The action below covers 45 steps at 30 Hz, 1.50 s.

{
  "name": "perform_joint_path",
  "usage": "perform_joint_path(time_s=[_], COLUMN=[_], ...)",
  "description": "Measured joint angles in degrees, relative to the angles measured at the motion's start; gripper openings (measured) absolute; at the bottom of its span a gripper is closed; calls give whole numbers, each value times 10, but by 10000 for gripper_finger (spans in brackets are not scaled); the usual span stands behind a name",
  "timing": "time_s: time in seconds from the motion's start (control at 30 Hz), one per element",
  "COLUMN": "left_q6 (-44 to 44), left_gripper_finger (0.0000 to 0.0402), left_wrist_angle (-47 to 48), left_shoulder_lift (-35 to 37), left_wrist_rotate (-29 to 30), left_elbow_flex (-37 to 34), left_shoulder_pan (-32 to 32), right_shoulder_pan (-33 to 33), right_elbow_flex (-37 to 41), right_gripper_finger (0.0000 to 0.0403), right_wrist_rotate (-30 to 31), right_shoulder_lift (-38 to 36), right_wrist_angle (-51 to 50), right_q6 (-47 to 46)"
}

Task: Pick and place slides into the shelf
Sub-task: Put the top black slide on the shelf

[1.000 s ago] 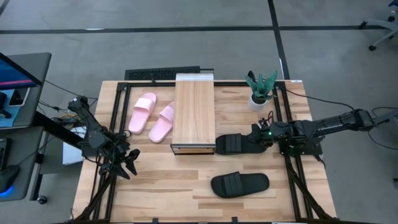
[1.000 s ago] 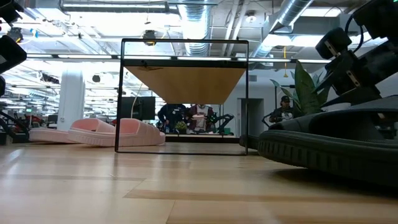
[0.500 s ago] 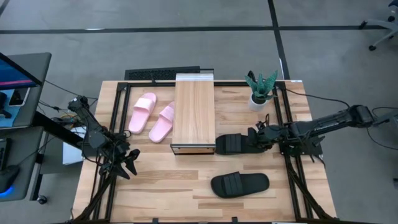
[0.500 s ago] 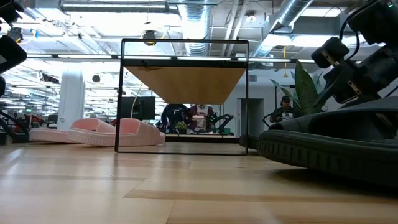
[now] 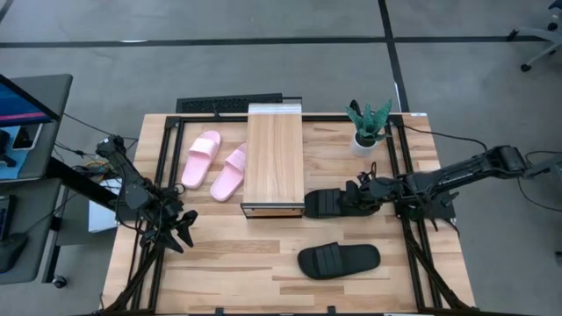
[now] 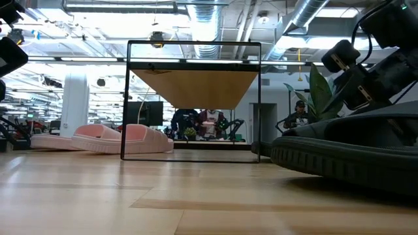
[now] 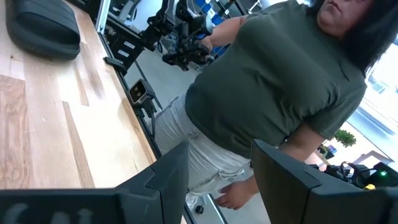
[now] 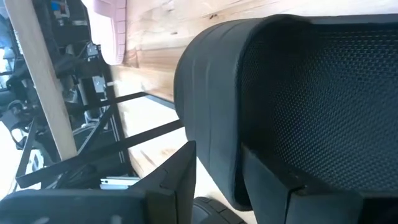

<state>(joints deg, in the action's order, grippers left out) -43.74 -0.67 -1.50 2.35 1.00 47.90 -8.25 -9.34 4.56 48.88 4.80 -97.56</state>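
Note:
A matte black slide (image 5: 327,203) lies on the table with its strap end by the near right corner of the shelf (image 5: 275,160), a wood-topped rack on a dark frame. My right gripper (image 5: 358,197) is at that slide's strap, part open. The second black slide (image 5: 339,260) lies flat nearer the near edge. Two pink slides (image 5: 215,165) lie left of the shelf. My left gripper (image 5: 180,230) waits open near the table's left edge. My right gripper (image 8: 217,149) has the black slide's strap edge (image 8: 214,134) between its two parted fingers. It comes slanting down from the table's right, pointing along the slide toward the strap (image 8: 208,93). The slide lies with its sole on the table.
A potted plant (image 5: 369,127) stands far right of the shelf, close to my right arm. Dark frame rails (image 5: 397,167) run along the table's right and left sides. A person (image 7: 273,93) stands beyond the table's near edge. Bare wood (image 5: 237,259) lies near the shelf's near end.
My right gripper has crept a little toward the table's left, over the black slide to its strap, and its wrist has tipped lower. The slide has stayed where it was.

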Motion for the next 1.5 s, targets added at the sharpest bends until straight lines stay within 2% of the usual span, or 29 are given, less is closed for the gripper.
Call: perform_joint_path(time_s=[0.43, 0.57, 0.77, 0.9, 1.27, 1.5], left_q6=[0, 0, 0, 0, 0, 0], left_gripper_finger=[162, 162, 162, 162, 162, 162], left_wrist_angle=[0, 0, 0, 0, 0, 0], left_shoulder_lift=[0, 0, 0, 0, 0, 0], left_wrist_rotate=[0, 0, 0, 0, 0, 0], left_elbow_flex=[0, 0, 0, 0, 0, 0], left_shoulder_pan=[0, 0, 0, 0, 0, 0], right_shoulder_pan=[0, 0, 0, 0, 1, 1], right_elbow_flex=[0, 0, 0, 0, 0, 0], right_gripper_finger=[110, 80, 11, 18, 5, 3], right_wrist_rotate=[0, 0, 1, 5, 17, 17], right_shoulder_lift=[64, 67, 67, 67, 64, 38], right_wrist_angle=[54, 62, 67, 66, 79, 78], right_q6=[0, 1, 5, 5, 20, 29])
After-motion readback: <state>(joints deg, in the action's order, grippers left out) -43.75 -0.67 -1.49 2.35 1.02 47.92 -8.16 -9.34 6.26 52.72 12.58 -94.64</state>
